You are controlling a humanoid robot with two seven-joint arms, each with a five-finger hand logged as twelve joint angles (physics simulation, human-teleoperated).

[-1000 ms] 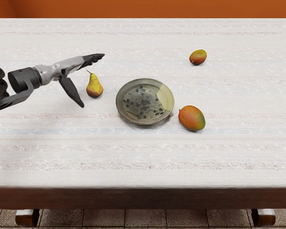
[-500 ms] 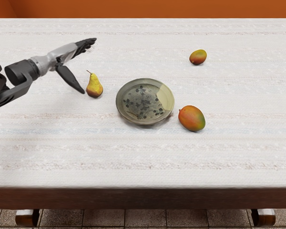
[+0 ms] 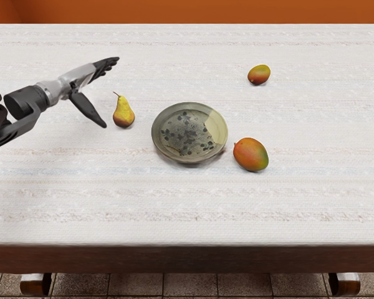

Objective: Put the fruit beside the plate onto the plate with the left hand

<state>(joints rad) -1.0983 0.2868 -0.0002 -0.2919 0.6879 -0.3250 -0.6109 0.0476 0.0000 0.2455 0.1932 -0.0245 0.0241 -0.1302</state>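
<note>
The left hand (image 3: 81,80) is at the upper left of the frame, above the table (image 3: 187,199), its arm entering from the left edge. The fingers (image 3: 106,62) are extended and held close together, pointing toward the upper right. The thumb (image 3: 87,109) is splayed downward, well apart from them. The hand holds nothing.

The pear (image 3: 123,114) stands upright on the table left of centre, just right of the thumb tip and not touching it. It is near the left rim of the plate (image 3: 219,124) but clear of it.

A large mango (image 3: 250,154) lies just beside the plate's lower right rim. A small mango (image 3: 258,74) lies at the upper right.
</note>
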